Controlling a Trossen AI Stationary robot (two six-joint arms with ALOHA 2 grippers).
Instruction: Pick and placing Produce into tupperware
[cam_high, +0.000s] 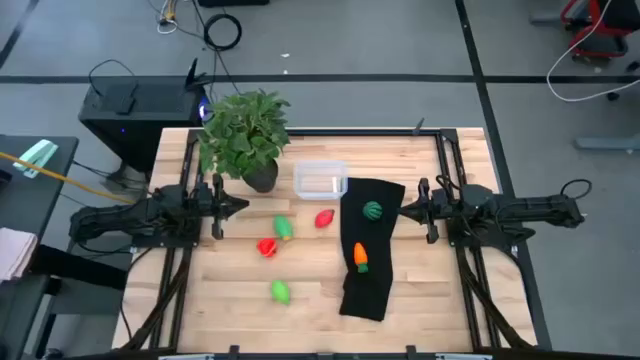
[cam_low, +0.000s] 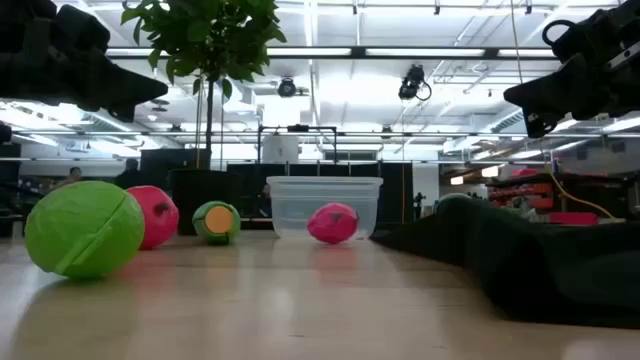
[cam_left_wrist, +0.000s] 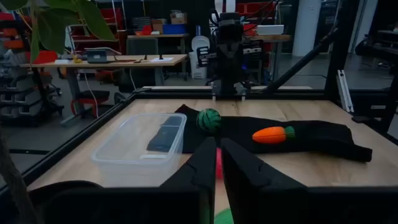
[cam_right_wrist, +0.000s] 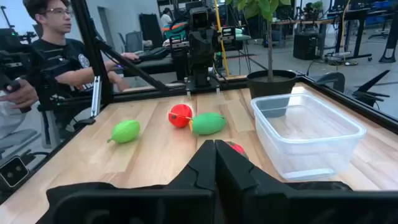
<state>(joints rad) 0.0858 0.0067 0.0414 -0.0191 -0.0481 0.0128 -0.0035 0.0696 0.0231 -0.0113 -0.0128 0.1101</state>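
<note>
Tupperware (cam_high: 321, 180): clear rounded tub on wood-plank counter (cam_high: 300, 320); ribbed green melon (cam_high: 372, 211), carrot (cam_high: 361, 257) on black cloth (cam_high: 372, 285). My jaws both closed, empty.

Empty clear tupperware (cam_high: 321, 180) sits upright near the table's far edge; six toy produce pieces (cam_high: 283, 228) (carrot included) lie outside it.

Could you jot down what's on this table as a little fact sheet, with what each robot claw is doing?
Tub: clear tupperware, empty, beside the potted plant
On black cloth: dark green round piece, orange carrot
On bare wood: two red pieces, two light green pieces
Left claw: shut, holding nothing, raised at the left side
Right claw: shut, holding nothing, raised at the right side
Produce in tub: none yet
Bystander: a person seated beyond the table
</note>
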